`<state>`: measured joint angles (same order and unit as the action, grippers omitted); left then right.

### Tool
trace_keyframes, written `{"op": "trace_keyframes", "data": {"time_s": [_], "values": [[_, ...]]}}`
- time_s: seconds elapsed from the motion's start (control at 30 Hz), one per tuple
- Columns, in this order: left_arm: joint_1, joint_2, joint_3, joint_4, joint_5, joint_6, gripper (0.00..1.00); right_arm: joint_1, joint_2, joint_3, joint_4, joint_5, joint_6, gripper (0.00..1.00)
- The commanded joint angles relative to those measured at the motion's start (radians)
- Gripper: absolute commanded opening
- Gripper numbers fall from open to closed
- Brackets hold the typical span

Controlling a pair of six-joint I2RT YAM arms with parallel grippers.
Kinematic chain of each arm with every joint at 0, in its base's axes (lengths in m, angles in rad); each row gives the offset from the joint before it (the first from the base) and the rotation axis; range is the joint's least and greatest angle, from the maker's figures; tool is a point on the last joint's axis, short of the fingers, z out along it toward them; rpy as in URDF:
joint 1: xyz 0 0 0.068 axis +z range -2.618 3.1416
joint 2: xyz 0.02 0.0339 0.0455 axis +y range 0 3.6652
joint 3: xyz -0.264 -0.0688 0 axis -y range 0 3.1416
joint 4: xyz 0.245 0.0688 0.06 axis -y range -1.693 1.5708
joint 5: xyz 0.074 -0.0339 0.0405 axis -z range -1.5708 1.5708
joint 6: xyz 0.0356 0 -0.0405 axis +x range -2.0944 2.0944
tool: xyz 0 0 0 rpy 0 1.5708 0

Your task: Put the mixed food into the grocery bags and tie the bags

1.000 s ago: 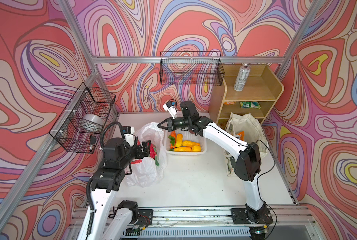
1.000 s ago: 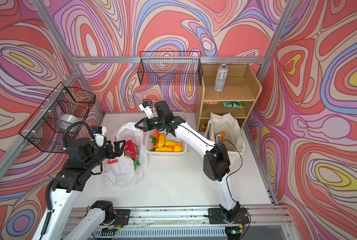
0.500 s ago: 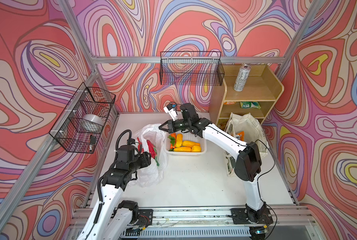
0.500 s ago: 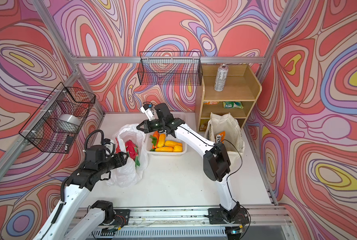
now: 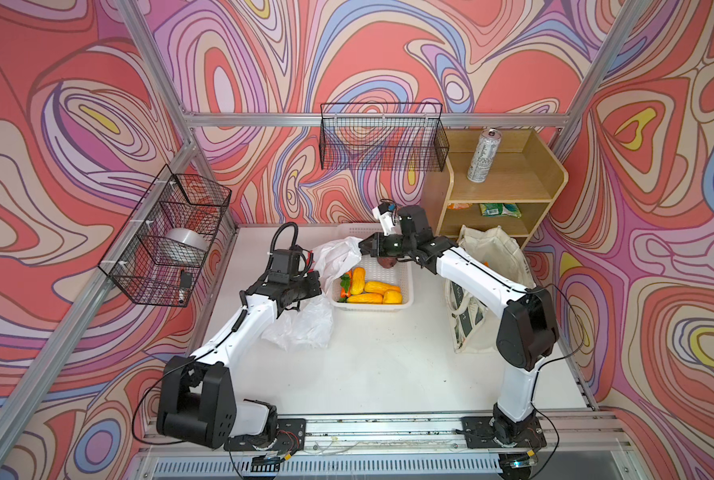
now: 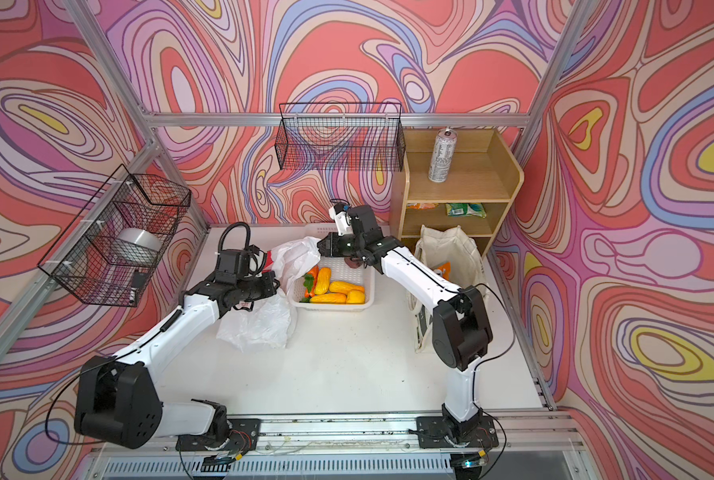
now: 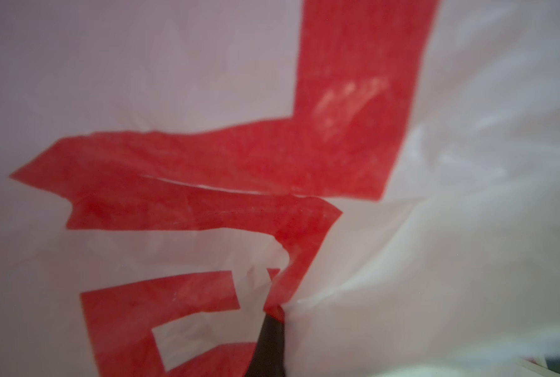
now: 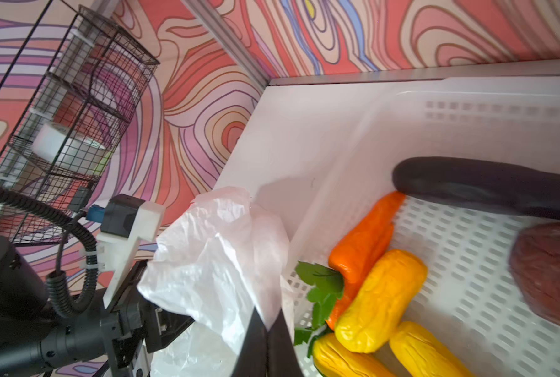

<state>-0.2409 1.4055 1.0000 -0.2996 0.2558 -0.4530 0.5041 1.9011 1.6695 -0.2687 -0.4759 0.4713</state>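
Note:
The white plastic grocery bag [image 5: 303,326] with red letters [image 7: 353,130] lies crumpled left of the white basket [image 5: 407,286]. My left gripper [image 5: 316,283] is shut on its near side, and the film fills the left wrist view around the gripper [image 7: 273,315]. My right gripper [image 8: 266,329] is shut on the bag's raised far edge [image 8: 213,261], above the basket's back left corner [image 6: 320,247]. In the basket lie long yellow vegetables [image 8: 379,300], an orange carrot [image 8: 363,241], a purple eggplant [image 8: 487,189] and a dark red round fruit [image 8: 552,271]. The cream canvas tote [image 5: 492,249] stands at the right.
A wooden shelf [image 5: 509,187] at the back right holds a silver can [image 5: 483,156] and a green snack packet [image 5: 499,210]. Black wire baskets hang on the back wall [image 5: 382,139] and the left wall [image 5: 168,237]. An orange packet [image 6: 444,270] shows inside the tote.
My left arm has dropped lower and reached forward, and its gripper has gone from open to shut on the bag. The red fruit inside the bag is now covered. The right gripper moved right and a little lower.

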Motion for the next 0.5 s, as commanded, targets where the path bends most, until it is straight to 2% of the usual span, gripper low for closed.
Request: {"op": "trace_keyframes", "data": {"time_s": [0.0, 0.13, 0.27, 0.33, 0.47], "values": [[-0.041, 0.064, 0.067, 0.092, 0.02, -0.01, 0.0, -0.054, -0.056, -0.02, 0.022, 0.075, 0.022, 0.0], [-0.061, 0.11, 0.155, 0.075, 0.034, 0.001, 0.0, -0.111, -0.09, -0.04, 0.021, 0.086, 0.04, 0.0], [-0.05, 0.079, 0.242, -0.04, 0.005, 0.089, 0.0, -0.121, -0.102, -0.004, 0.013, 0.001, 0.04, 0.0], [-0.018, 0.046, 0.265, -0.092, 0.023, 0.123, 0.0, -0.116, -0.101, 0.01, 0.02, -0.076, 0.055, 0.0], [0.103, -0.048, 0.256, -0.165, 0.098, 0.156, 0.0, -0.068, -0.108, 0.054, -0.002, -0.167, 0.039, 0.0]]}}
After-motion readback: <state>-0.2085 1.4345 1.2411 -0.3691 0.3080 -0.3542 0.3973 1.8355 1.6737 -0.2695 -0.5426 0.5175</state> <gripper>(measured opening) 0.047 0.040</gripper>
